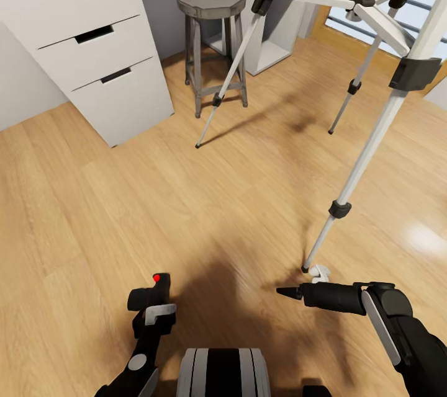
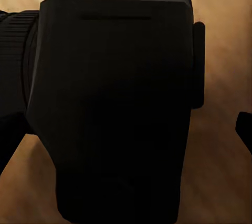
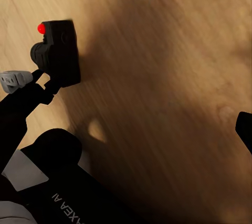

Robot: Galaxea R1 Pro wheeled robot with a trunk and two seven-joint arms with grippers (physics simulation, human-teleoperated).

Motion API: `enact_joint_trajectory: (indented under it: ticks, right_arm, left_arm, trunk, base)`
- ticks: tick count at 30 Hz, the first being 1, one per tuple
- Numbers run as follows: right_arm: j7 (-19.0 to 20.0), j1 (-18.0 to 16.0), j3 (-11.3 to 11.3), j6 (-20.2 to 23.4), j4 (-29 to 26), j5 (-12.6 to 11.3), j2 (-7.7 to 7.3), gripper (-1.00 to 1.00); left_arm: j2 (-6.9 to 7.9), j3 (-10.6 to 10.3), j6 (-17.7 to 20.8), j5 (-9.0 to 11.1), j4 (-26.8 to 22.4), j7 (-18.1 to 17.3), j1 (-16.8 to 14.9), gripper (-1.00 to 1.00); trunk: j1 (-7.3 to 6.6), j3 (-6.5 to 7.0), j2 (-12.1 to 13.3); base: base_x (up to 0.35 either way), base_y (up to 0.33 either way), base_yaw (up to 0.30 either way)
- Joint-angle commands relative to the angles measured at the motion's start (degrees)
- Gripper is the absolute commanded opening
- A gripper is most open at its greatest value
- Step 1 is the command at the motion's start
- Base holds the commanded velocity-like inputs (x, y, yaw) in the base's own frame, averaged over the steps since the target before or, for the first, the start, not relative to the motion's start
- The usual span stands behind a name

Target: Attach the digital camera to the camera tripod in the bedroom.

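Head view looks down on a light wood plank floor (image 1: pixel 124 198). At the lower left of the frame the left gripper (image 1: pixel 154 310) is closed on the digital camera (image 1: pixel 152 295), a small black box with a red dot on top, held above the floor. From the left wrist, the digital camera (image 2: pixel 113 108) is very close, dark and blurred, its ribbed lens at the left edge; the fingers themselves show at the left and right edges, either side of it, but how they sit on the body is hard to tell. The right wrist view has the same camera (image 3: pixel 58 51) at upper left, red dot showing, with the left arm below it.

At the lower right of the head view the right gripper (image 1: pixel 292 293) points toward the frame's centre; its fingers are wide apart with nothing between them, though this angle is poor.

Across the upper right of that frame stands the camera tripod (image 1: pixel 372 130), silver-white legs with black joints; its nearest foot rests on the floor just above the right gripper. A grey stool (image 1: pixel 212 43) stands at upper centre, one tripod leg crossing in front of it, and a white drawer unit (image 1: pixel 93 43) fills the upper left.
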Motion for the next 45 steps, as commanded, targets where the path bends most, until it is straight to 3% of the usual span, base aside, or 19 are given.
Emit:
enact_joint_trajectory:
  ticks: [1, 23, 24, 45]
  right_arm:
    - [0.1, 0.0, 0.0, 0.3, 0.0, -0.1, -0.01, 1.00]
    - [0.1, 0.0, 0.0, 0.3, 0.0, -0.1, 0.04, 1.00]
    - [0.1, 0.0, 0.0, 0.3, 0.0, -0.1, 0.04, 1.00]
    - [0.1, 0.0, 0.0, 0.3, 0.0, -0.1, 0.04, 1.00]
  left_arm:
    - [0.06, -0.5, -0.3, 0.6, 0.0, 0.4, 0.0, 1.00]
    - [0.06, -0.5, -0.2, 0.6, 0.1, 0.4, 0.0, 1.00]
    - [0.06, -0.5, -0.2, 0.6, 0.1, 0.4, 0.0, -1.00]
    - [-0.01, -0.5, 0.1, 0.4, -1.5, 0.5, 0.0, -1.00]
  trunk:
    - [-0.01, -0.03, 0.0]
    - [-0.01, -0.03, 0.0]
    - [-0.01, -0.03, 0.0]
    - [-0.01, -0.03, 0.0]
  base:
    - [0.006, 0.000, 0.000]
    - [0.001, 0.000, 0.000]
    - [0.000, 0.000, 0.000]
    - [0.000, 0.000, 0.000]
